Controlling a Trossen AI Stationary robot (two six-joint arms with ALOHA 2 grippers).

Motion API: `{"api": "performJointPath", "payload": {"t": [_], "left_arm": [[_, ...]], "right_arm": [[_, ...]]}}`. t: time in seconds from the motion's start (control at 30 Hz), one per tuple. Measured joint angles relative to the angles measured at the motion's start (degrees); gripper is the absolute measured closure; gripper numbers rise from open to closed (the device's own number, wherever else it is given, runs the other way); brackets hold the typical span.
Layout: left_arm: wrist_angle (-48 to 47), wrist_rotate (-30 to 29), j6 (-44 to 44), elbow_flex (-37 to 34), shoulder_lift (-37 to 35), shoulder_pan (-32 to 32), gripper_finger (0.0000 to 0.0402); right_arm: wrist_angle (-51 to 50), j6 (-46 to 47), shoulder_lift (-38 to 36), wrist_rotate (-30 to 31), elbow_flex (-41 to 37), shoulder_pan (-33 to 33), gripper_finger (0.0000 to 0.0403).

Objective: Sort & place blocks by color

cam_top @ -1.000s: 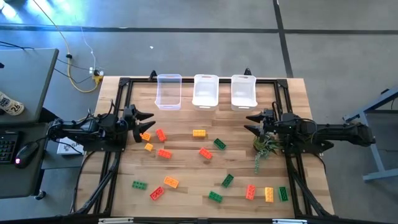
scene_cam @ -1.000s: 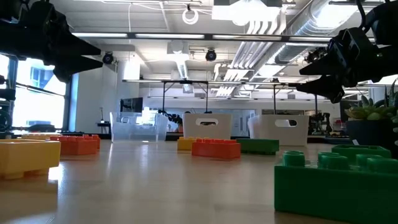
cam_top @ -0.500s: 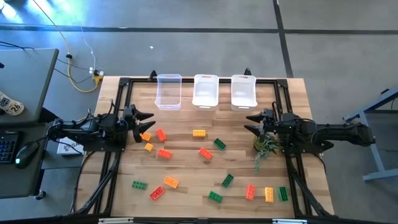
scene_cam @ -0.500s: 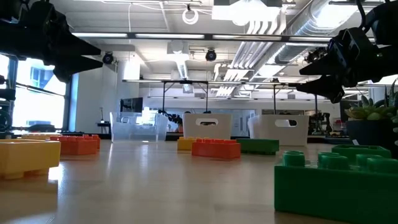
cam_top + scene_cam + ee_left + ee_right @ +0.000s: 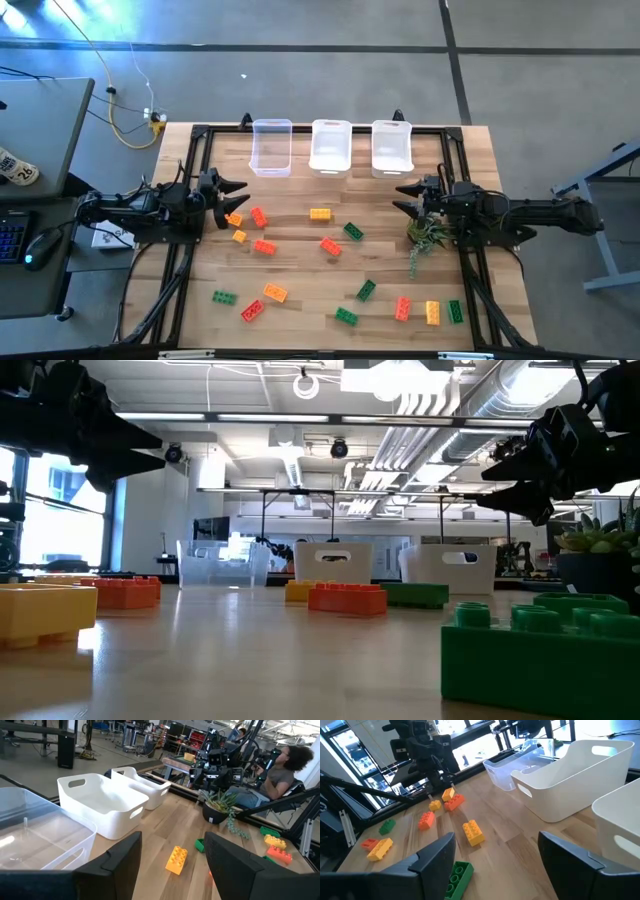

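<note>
The left end effector point(image 5: 235, 196) stands with its fingers spread apart, grasping nothing and touching nothing; it hangs above the table point(image 5: 300, 270) at the left side, well left of the middle bin point(image 5: 330, 146), with an orange-yellow brick point(image 5: 233, 219) and a red brick point(image 5: 259, 217) lying just beside its tips; its arm reaches in level from the left edge, pointing toward the table's middle; the right end effector point(image 5: 408, 198) is likewise spread wide and empty, held off the table below and to the right of the middle bin, just beside the plant sprig point(image 5: 427, 237); its arm stretches in flat from the right edge, facing the other; the blocks point(image 5: 330, 246) lie scattered loose over the wood in front of the middle bin, red, orange-yellow and green mixed, none inside it; the clear bin point(image 5: 270, 147) and the right bin point(image 5: 391, 146) flank the middle bin at the far edge.
</note>
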Motion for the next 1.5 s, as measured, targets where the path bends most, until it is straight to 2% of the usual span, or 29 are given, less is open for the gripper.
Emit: {"api": "performJointPath", "payload": {"t": [1.03,1.23,1.5], "left_arm": [[0.95,-1.99,0.56,0.00,0.01,0.08,0.0200],[0.93,-1.99,5.90,0.00,0.01,0.08,0.0197],[2.38,-3.26,9.93,0.00,0.10,0.08,0.0165]], "right_arm": [[0.01,0.01,0.00,0.00,0.00,-0.01,0.0132],[0.01,0.00,0.00,0.01,0.00,-0.02,0.0132],[0.01,0.00,0.00,-0.01,0.00,0.00,0.0132]]}}
